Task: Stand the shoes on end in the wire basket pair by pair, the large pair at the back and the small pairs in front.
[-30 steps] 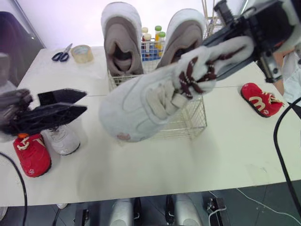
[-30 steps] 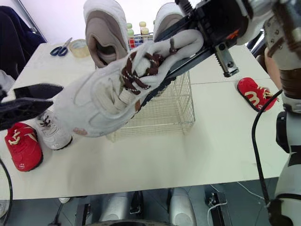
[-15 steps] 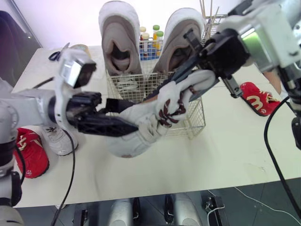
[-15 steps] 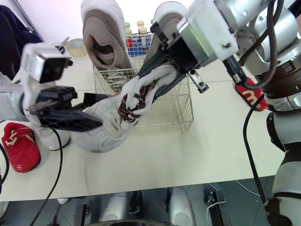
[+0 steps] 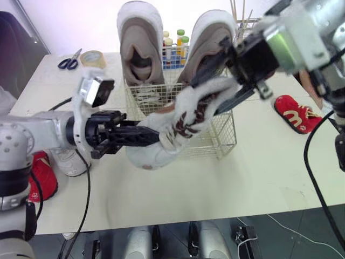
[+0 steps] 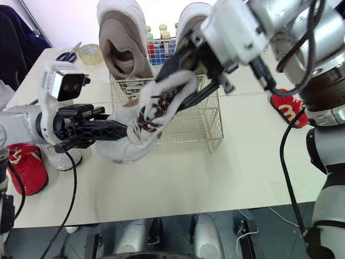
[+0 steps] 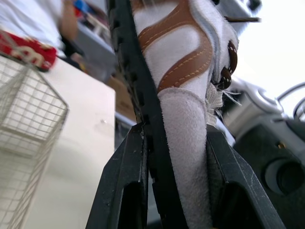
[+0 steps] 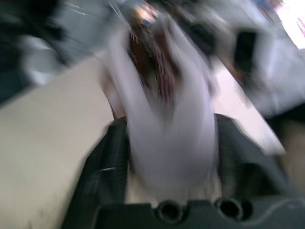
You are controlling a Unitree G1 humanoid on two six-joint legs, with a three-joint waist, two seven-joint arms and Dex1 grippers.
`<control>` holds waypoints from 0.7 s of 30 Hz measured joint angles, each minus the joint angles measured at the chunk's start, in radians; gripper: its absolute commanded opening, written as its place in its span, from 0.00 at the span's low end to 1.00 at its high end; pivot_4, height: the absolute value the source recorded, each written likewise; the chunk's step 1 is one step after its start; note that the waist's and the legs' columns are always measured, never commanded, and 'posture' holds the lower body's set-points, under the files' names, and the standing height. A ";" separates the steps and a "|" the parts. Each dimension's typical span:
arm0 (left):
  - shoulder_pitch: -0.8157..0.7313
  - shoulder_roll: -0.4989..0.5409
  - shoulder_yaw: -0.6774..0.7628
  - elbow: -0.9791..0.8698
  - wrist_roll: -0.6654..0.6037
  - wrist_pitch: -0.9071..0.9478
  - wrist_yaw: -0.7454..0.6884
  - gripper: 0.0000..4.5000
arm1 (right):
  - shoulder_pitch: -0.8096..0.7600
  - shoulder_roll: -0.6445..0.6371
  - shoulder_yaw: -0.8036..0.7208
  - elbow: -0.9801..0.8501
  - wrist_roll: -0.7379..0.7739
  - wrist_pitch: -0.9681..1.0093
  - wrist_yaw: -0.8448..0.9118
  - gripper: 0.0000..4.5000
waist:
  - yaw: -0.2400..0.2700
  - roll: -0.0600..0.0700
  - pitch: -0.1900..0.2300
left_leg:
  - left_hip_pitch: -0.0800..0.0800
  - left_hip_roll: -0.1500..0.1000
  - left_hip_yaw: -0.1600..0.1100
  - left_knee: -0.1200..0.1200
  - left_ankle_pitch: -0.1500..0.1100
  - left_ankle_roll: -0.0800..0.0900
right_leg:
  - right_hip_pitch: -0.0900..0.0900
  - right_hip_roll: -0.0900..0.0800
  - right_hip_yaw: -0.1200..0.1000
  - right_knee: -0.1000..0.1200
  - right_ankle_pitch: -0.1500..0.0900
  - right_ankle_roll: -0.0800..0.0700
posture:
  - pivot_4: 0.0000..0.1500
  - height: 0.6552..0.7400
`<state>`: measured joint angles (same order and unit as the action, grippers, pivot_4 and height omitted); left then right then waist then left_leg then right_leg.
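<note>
A white shoe with brown laces [image 5: 153, 154] hangs in the air just in front of the wire basket [image 5: 223, 135], toe toward me. My left gripper [image 5: 155, 137] is shut on its forepart, one finger on the black sole and one on the suede side [image 7: 183, 124]. My right gripper [image 5: 205, 96] is at the heel, its jaws open on either side of it. The large beige pair [image 5: 141, 46] stands on end at the back of the basket. One red shoe [image 5: 294, 114] lies at the right, another [image 5: 44, 181] at the left beside a small white shoe [image 5: 69, 162].
Scissors [image 5: 69, 62] and a tape roll [image 5: 93, 58] lie at the far left of the table. Bottles in a rack [image 5: 175, 46] stand behind the basket. Cables hang off both arms near the table's front edge.
My left gripper has shut on the white shoe's forepart. My right gripper's jaws have spread apart at the heel. The shoe has shifted a little closer to the basket.
</note>
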<state>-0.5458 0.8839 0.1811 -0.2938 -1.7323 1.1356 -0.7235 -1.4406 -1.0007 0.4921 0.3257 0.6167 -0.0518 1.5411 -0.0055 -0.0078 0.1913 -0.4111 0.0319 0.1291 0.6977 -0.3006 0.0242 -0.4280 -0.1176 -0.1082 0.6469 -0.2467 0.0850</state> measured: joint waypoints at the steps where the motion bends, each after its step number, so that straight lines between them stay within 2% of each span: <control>1: 0.020 -0.013 0.016 -0.024 -0.027 -0.019 0.026 0.27 | 0.045 -0.047 -0.046 0.033 -0.027 0.063 -0.034 0.91 | 0.008 -0.001 0.000 | -0.001 0.000 -0.001 0.001 0.000 0.000 | 0.001 -0.001 -0.001 -0.001 0.000 0.000 | 1.00 1.00; 4: 0.043 -0.046 0.048 -0.059 -0.083 -0.082 0.105 0.27 | 0.209 -0.144 -0.191 -0.003 0.012 0.306 -0.113 0.91 | 0.017 -0.001 0.000 | -0.001 -0.001 -0.001 0.001 -0.001 0.001 | 0.002 -0.003 0.000 -0.001 0.000 0.000 | 1.00 1.00; 6: 0.064 -0.077 0.069 -0.075 -0.112 -0.130 0.155 0.27 | 0.373 -0.198 -0.343 -0.082 0.156 0.544 -0.198 0.91 | 0.017 0.000 0.000 | 0.000 0.000 -0.003 0.001 -0.001 0.001 | 0.003 -0.003 -0.002 -0.001 0.000 0.000 | 1.00 1.00; 8: 0.072 -0.098 0.076 -0.077 -0.123 -0.166 0.195 0.27 | 0.508 -0.195 -0.490 -0.163 0.335 0.765 -0.299 0.91 | 0.015 0.000 0.000 | 0.000 0.000 -0.003 0.001 0.000 0.000 | 0.003 -0.002 -0.002 0.000 0.000 -0.001 | 1.00 1.00; 10: 0.063 -0.131 0.075 -0.079 -0.126 -0.195 0.220 0.27 | 0.622 -0.116 -0.653 -0.252 0.579 0.898 -0.480 0.91 | 0.007 0.001 -0.001 | 0.003 0.001 -0.002 0.000 0.000 -0.001 | 0.004 -0.001 -0.002 0.001 0.000 -0.001 | 1.00 1.00; 11: 0.055 -0.165 0.072 -0.080 -0.125 -0.216 0.231 0.27 | 0.715 -0.042 -0.739 -0.329 0.774 0.922 -0.635 0.91 | 0.006 -0.001 -0.002 | 0.004 0.001 -0.004 0.000 0.000 -0.001 | 0.006 0.000 -0.002 0.000 0.000 -0.001 | 1.00 1.00; 13: 0.038 -0.218 0.063 -0.074 -0.118 -0.245 0.236 0.27 | 0.843 0.102 -0.760 -0.451 1.049 0.922 -0.880 0.91 | 0.004 -0.001 -0.002 | 0.004 0.001 -0.004 0.000 0.001 -0.001 | 0.007 0.001 -0.003 0.001 0.000 -0.001 | 1.00 1.00; 15: 0.027 -0.242 0.057 -0.069 -0.105 -0.255 0.235 0.27 | 0.892 0.199 -0.731 -0.534 1.203 0.910 -1.069 0.91 | 0.007 0.001 -0.001 | 0.003 -0.001 -0.002 0.000 0.001 -0.001 | 0.004 0.001 -0.002 0.002 0.000 -0.001 | 1.00 1.00; 17: 0.019 -0.264 0.039 -0.057 -0.080 -0.255 0.221 0.27 | 0.862 0.266 -0.729 -0.586 1.284 0.879 -1.194 0.91 | 0.012 0.001 -0.001 | 0.003 -0.001 -0.001 0.001 0.000 0.000 | 0.004 0.002 -0.001 0.001 0.000 0.000 | 1.00 1.00; 21: 0.010 -0.301 0.016 -0.021 -0.018 -0.253 0.177 0.27 | 0.799 0.340 -0.710 -0.648 1.330 0.878 -1.306 0.91 | 0.021 -0.001 -0.002 | 0.002 -0.001 -0.002 0.001 0.000 0.000 | 0.004 0.003 -0.002 0.000 0.000 0.000 | 1.00 1.00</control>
<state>-0.5363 0.5825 0.1970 -0.3147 -1.7500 0.8824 -0.5460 -0.6417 -0.6611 -0.2175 -0.3224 1.9468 0.8263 0.2347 0.0157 -0.0090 0.1891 -0.4092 0.0313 0.1273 0.6986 -0.3004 0.0245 -0.4235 -0.1146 -0.1098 0.6474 -0.2463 0.0848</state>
